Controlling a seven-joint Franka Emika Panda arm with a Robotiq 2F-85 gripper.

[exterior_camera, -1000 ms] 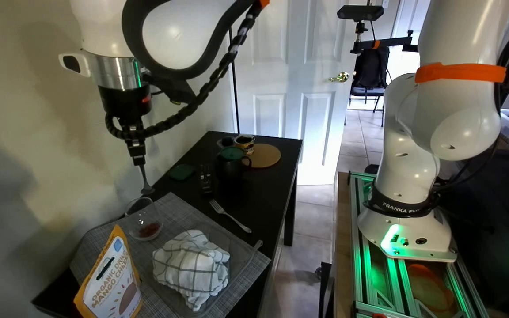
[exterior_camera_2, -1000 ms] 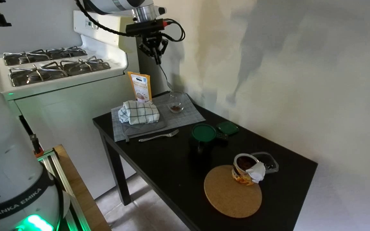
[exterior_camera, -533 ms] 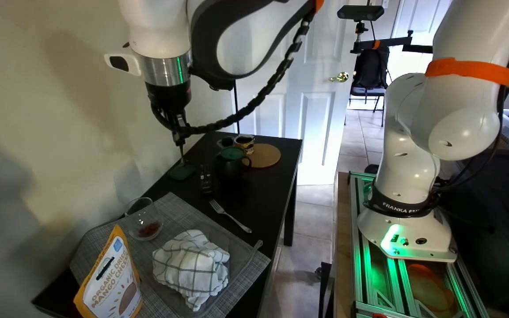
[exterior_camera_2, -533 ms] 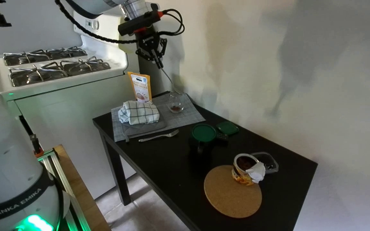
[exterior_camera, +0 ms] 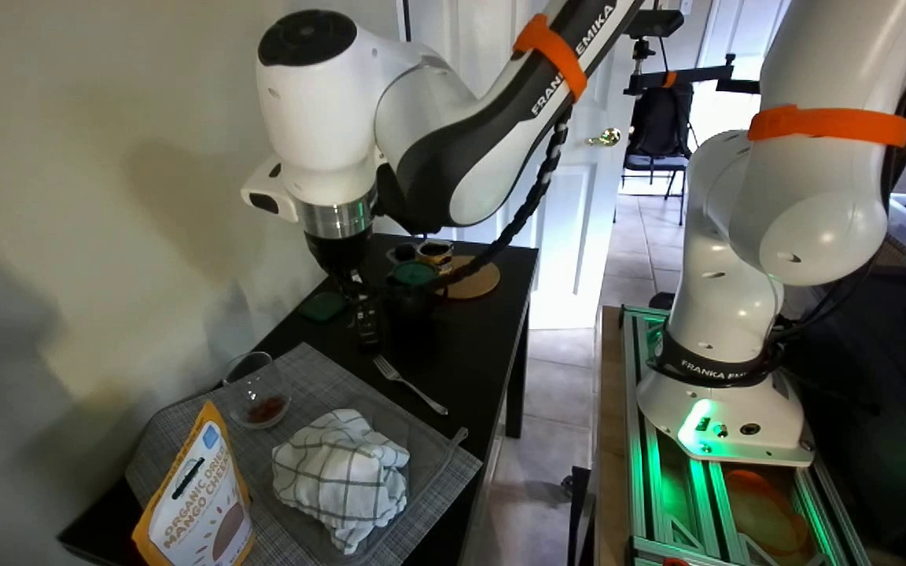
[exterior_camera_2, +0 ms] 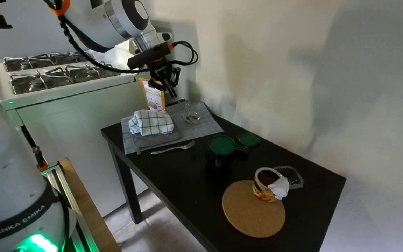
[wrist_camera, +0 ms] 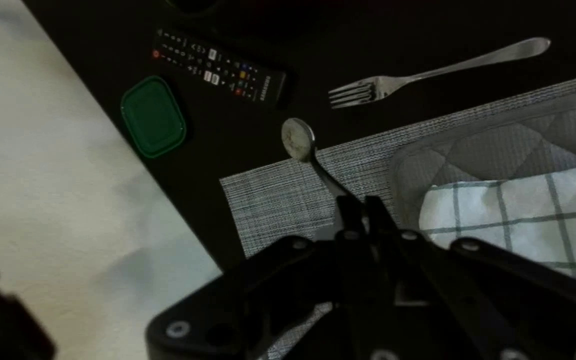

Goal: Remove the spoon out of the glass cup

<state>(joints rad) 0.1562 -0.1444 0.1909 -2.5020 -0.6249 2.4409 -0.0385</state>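
My gripper (wrist_camera: 363,204) is shut on the spoon (wrist_camera: 298,140). The thin handle runs up between the fingertips, and the bowl hangs free at the lower end, tilted. In an exterior view the gripper (exterior_camera_2: 173,93) is in the air, with the spoon (exterior_camera_2: 180,102) faint and overlapping the glass in the picture. The clear glass cup (exterior_camera: 256,393) stands upright on the grey mat with brownish bits at its bottom; it also shows in an exterior view (exterior_camera_2: 192,111). The gripper (exterior_camera: 357,292) is well to the side of it, over the black table. The glass is not recognisable in the wrist view.
Near the gripper lie a remote (wrist_camera: 220,67), a green lid (wrist_camera: 154,117) and a fork (wrist_camera: 418,75). A dark green cup (exterior_camera_2: 222,145) stands close by. A checked cloth (exterior_camera: 343,472) and an orange-white bag (exterior_camera: 197,491) are by the glass. The wall borders the table.
The gripper, holding the spoon, has moved from above the glass cup sideways over the table near the remote, tilted, and come lower. The glass cup has stayed in place.
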